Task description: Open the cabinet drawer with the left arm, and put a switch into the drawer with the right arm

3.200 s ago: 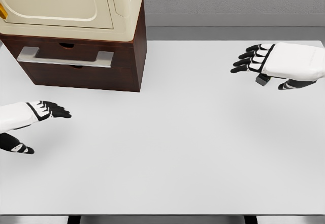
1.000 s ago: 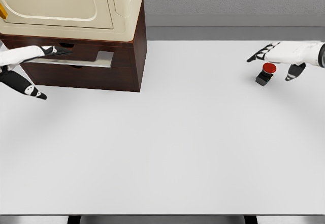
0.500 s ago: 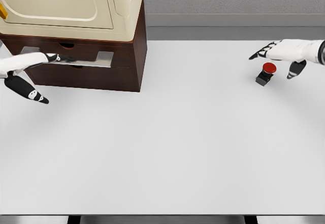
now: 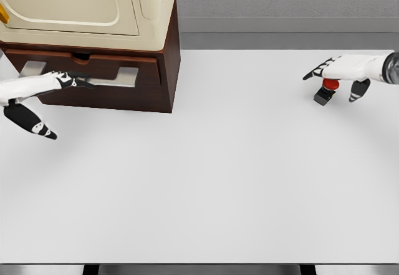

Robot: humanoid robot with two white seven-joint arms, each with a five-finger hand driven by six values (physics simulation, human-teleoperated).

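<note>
Progress looks early: the drawer (image 4: 87, 75) of the cabinet (image 4: 124, 50) appears pulled out only slightly, if at all, and the switch (image 4: 327, 90) sits on the table (image 4: 237, 175) at the far right, well apart from the cabinet. Opening and placing both seem left to do.

The left hand (image 4: 37, 91) reaches in from the left edge, fingers laid along the handle (image 4: 81, 77), thumb hanging below; whether they have hooked it cannot be told. The right hand (image 4: 340, 72) hovers just above the switch, fingers extended leftward and thumb down beside it, loose, apparently gripping nothing.
</note>
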